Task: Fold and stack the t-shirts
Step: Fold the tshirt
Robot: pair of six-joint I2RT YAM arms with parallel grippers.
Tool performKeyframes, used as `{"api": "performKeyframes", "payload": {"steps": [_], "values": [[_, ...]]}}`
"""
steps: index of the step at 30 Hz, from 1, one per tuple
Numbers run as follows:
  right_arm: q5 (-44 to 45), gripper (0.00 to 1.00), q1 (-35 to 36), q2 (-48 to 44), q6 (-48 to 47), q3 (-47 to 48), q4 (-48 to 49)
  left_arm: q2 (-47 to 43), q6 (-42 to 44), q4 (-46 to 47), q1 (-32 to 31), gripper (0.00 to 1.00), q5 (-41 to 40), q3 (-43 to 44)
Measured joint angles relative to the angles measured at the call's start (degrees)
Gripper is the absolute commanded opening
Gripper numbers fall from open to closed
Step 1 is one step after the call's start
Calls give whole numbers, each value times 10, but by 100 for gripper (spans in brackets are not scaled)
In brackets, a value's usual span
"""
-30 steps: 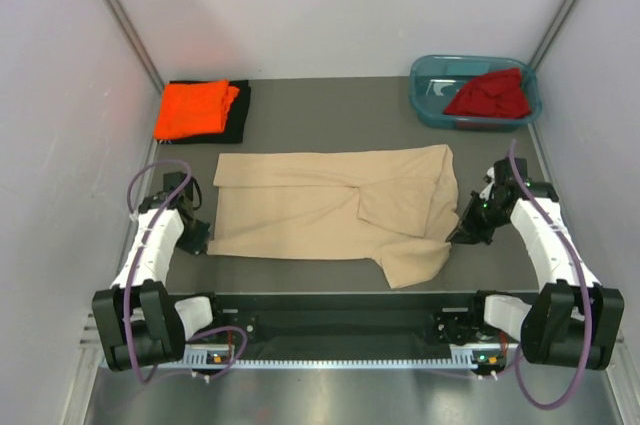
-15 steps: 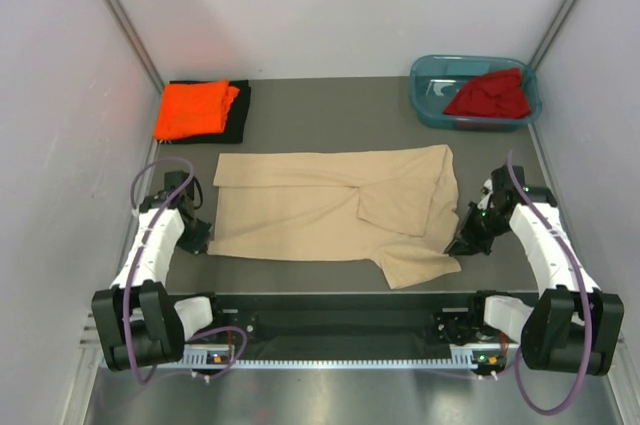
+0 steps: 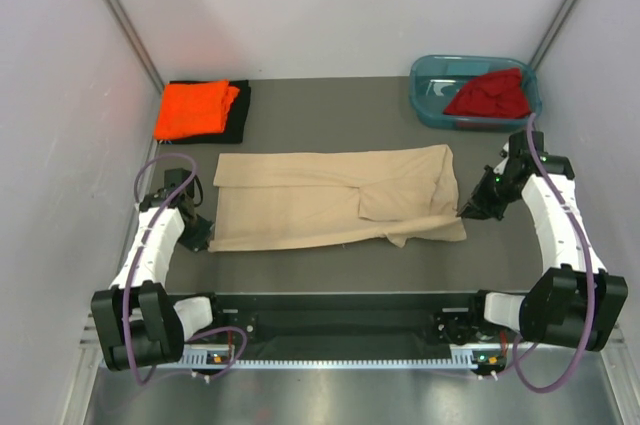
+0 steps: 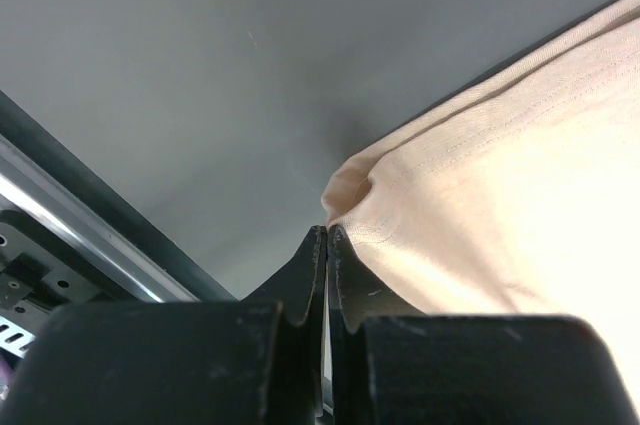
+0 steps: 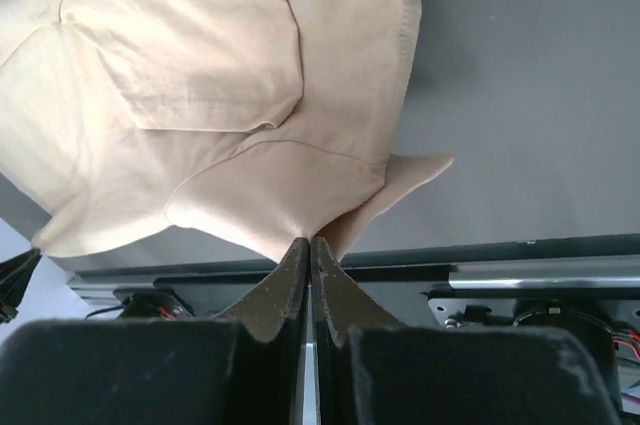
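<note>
Here beige t-shirt (image 3: 320,207) between left claw (image 3: 206,240), right claw (image 3: 466,213), edges seemingly pinched

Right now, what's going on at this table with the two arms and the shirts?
Both arms are handling the beige t-shirt spread across the middle of the table. The left gripper is shut on its near-left corner, the right gripper on its right edge. A folded orange t-shirt sits on a black t-shirt at the far left; a dark red t-shirt lies bunched in the teal tub at the far right.
</note>
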Motion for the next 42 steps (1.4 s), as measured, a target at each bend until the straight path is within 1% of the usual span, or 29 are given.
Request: {"api": "performKeyframes", "payload": {"steps": [11, 19, 23, 30, 39, 42], "values": [[50, 0, -20, 1, -9, 16, -27, 1, 23, 1, 0, 0, 5, 1], [61, 0, -26, 1, -14, 15, -36, 24, 33, 10, -2, 0, 18, 2], [54, 0, -26, 9, -14, 15, -34, 30, 49, 21, -2, 0, 29, 16], [35, 0, -24, 70, -14, 36, -16, 65, 85, 57, -2, 0, 50, 69], [13, 0, -20, 162, -14, 130, 13, 147, 127, 90, -3, 0, 77, 122], [5, 0, -17, 195, -16, 152, 24, 183, 141, 91, -3, 0, 78, 151]]}}
